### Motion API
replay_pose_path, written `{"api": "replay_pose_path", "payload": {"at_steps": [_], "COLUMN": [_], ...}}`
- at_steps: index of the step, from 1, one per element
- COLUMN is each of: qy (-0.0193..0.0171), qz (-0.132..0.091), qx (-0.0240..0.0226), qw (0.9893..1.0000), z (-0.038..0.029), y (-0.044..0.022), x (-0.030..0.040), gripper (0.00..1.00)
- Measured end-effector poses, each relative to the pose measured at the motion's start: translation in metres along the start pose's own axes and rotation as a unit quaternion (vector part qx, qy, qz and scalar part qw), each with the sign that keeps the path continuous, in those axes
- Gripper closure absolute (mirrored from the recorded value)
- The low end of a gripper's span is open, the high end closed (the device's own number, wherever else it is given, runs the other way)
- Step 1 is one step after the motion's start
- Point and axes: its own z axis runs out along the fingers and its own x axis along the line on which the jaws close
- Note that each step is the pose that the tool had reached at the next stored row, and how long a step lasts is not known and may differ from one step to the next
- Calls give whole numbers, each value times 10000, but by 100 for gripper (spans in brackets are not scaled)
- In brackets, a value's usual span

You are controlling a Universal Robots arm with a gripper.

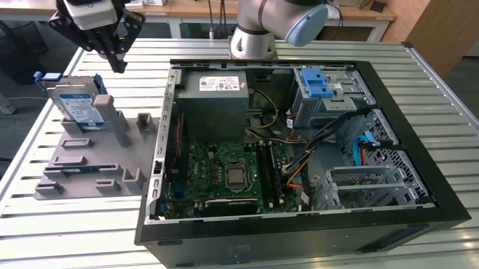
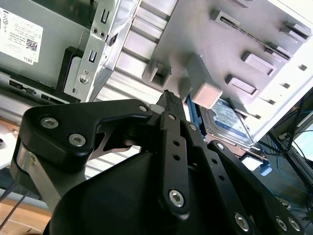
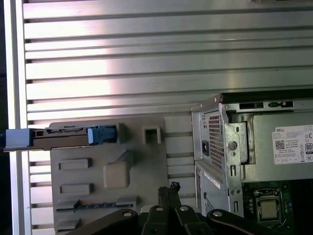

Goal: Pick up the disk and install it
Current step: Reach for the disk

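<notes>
Ribbed, silvery slatted metal for the table (image 1: 419,84). On it, toward the exterior view's left, a matte grey plastic fixture (image 1: 90,168) with blocky posts and slots. Slotted upright on edge at the far end of that fixture: the disk (image 1: 78,106), a flat rectangle of silver metal in a blue plastic carrier. Glossy white-and-blue label on its face, the print too small to make out. In the first wrist view, edge-on as a thin bar with blue ends (image 3: 58,138); in the second wrist view, label side up beyond a grey post (image 2: 227,120).

Hovering at the exterior view's upper left, the black, bolted gripper (image 1: 118,66). Above the disk and slightly toward the exterior view's right, near but apart. Fingers pinched together to a point in both wrist views (image 2: 169,98) (image 3: 171,188), gripping nothing.

Toward the exterior view's right, an open black computer case (image 1: 299,235).
</notes>
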Motion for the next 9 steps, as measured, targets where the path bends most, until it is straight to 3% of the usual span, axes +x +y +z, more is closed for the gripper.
{"api": "replay_pose_path", "payload": {"at_steps": [9], "qy": [1], "qz": [0], "qx": [0], "qw": [10000], "z": [1], "y": [1], "x": [46], "gripper": [89]}}
